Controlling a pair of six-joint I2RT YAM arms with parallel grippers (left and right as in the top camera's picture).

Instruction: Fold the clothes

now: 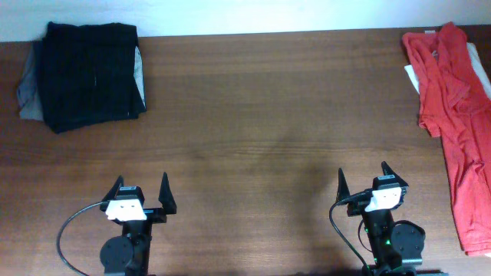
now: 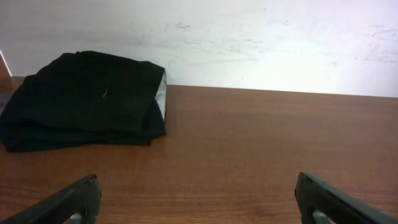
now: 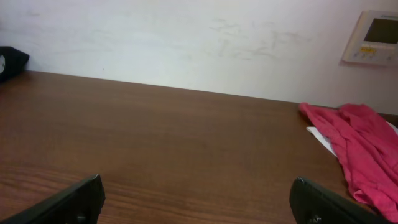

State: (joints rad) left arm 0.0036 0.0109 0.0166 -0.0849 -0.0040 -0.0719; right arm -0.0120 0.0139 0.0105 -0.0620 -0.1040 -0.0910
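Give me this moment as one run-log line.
black garment: folded, far left | red garment: unfolded, right edge | left gripper: jaws open, empty | right gripper: jaws open, empty

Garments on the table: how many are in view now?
2 certain: folded black fabric garment far left, loose coral-red fabric garment along the right edge. A grey edge and a white edge beneath may be others.

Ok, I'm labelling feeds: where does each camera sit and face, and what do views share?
Overhead: above the table, looking straight down; left gripper and right gripper show.
Left wrist: on the left arm, facing the wall; own fingers below, black garment left.
Right wrist: on the right arm, facing the wall; own fingers below, coral-red garment right.
Shared: overhead shows both garments too.
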